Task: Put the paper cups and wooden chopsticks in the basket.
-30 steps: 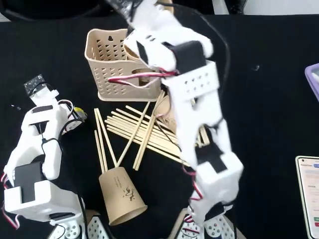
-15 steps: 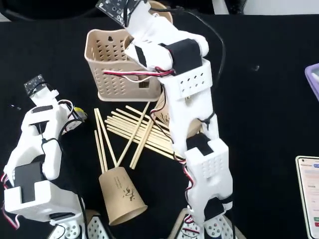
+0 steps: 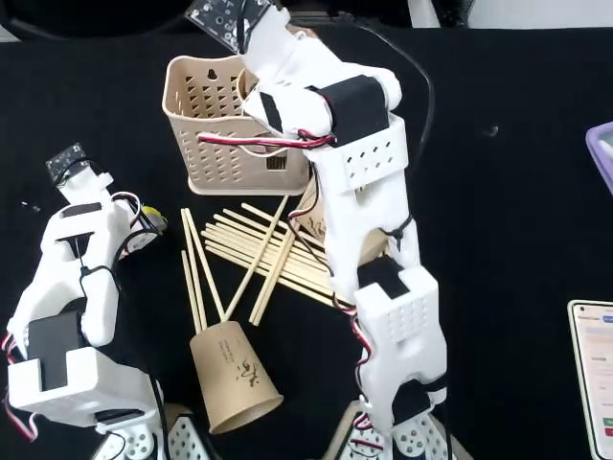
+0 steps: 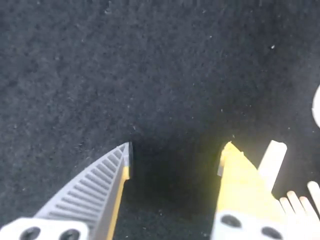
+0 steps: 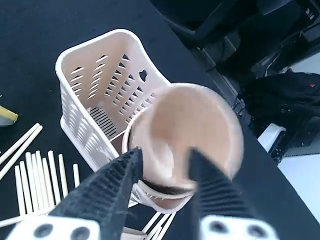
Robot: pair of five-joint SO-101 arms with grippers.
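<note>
One paper cup (image 5: 192, 132) is being let go by the opening fingers of the right gripper (image 5: 164, 152), over one end of the basket (image 5: 87, 95); its round tan body covers the rim there, and whether it hangs above the basket or reaches down into it cannot be told. In the high view the right arm (image 3: 369, 201) stretches from the near edge across to the basket, which stands upright toward the far side of the black table (image 3: 517, 240). Just in front of the basket the wooden chopsticks (image 3: 251, 251) lie in a loose fan on the cloth, partly under the arm. A second paper cup (image 3: 235, 379) lies on its side nearer the arm bases, wide mouth toward the near edge, and a few stick ends reach its narrow base. The left gripper (image 4: 177, 147) hangs low over bare cloth at the left of the pile, jaws spread with nothing between them, some chopstick ends just beside its yellow finger. A phone (image 3: 592, 374) lies at the right edge.
</note>
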